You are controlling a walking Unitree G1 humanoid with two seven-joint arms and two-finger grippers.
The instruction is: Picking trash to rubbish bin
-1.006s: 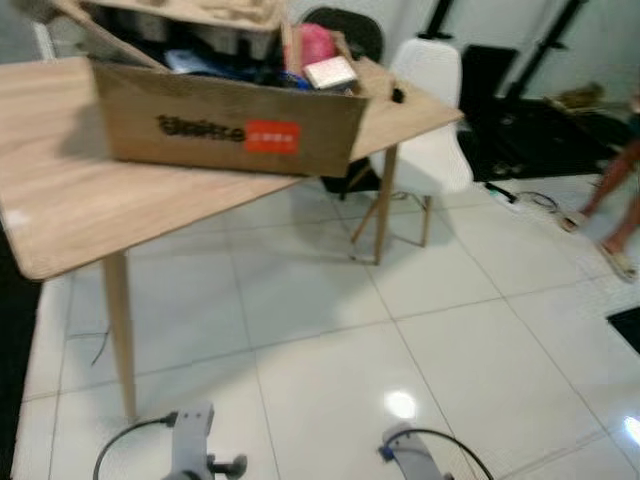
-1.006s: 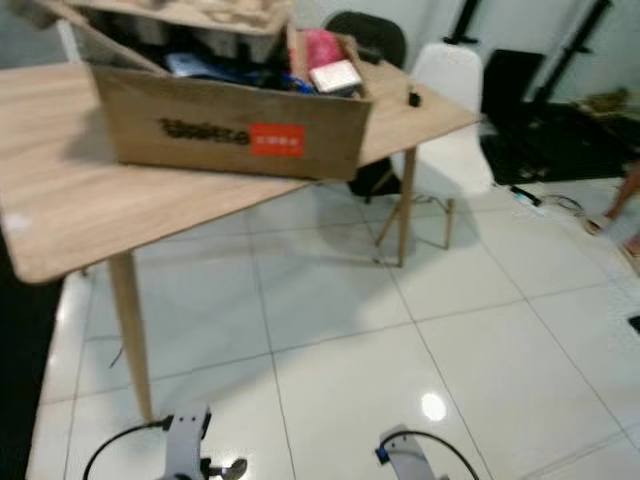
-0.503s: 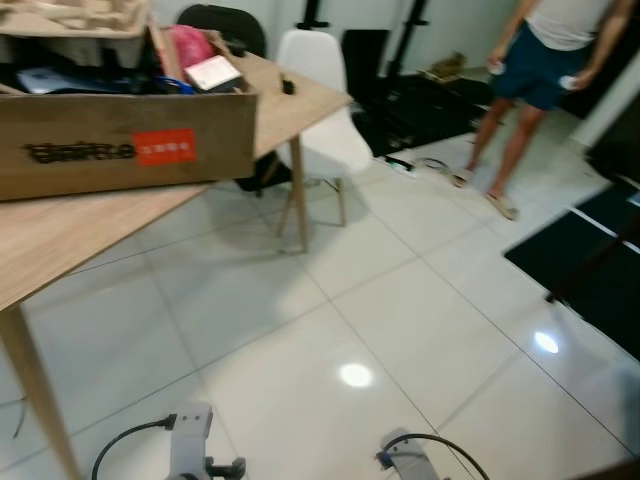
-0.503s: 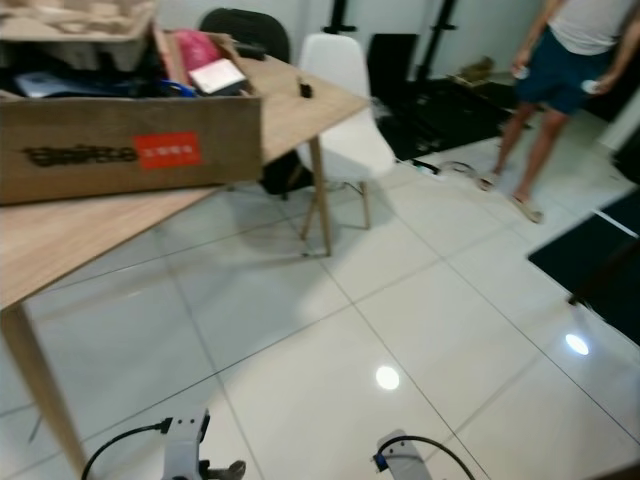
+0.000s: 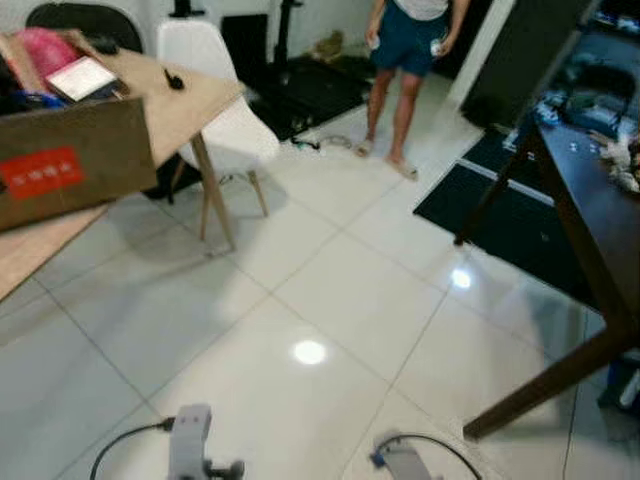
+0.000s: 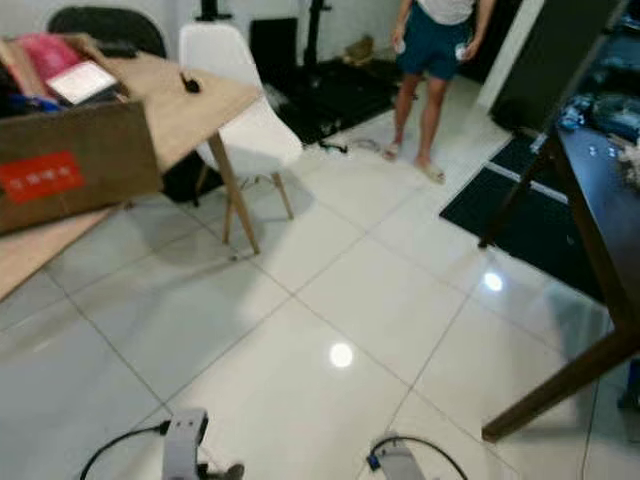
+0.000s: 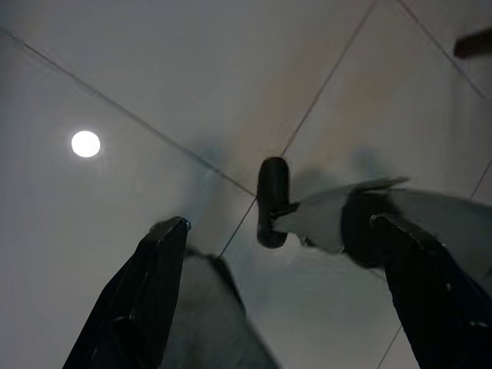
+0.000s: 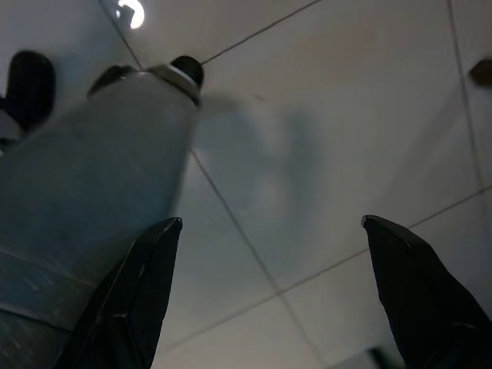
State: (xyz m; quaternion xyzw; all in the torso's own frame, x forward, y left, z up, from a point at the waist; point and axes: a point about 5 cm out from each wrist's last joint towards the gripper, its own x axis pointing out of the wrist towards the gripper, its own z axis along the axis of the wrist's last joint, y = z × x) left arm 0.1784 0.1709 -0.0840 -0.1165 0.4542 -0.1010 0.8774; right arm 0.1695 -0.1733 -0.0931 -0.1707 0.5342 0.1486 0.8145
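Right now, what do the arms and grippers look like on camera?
Both arms are silver-grey: the left arm ends in a boxy housing with a black cable looping off it, and the right arm carries a black cable with a small blue connector. Each gripper, left and right, has two long, tapered black fingers.

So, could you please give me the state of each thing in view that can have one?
cardboard box: open, filled with items, on the wooden table.
white chair: upright, seat partly under the table.
person: standing on the tiled floor.
left gripper: open, holding nothing.
right gripper: open, holding nothing.
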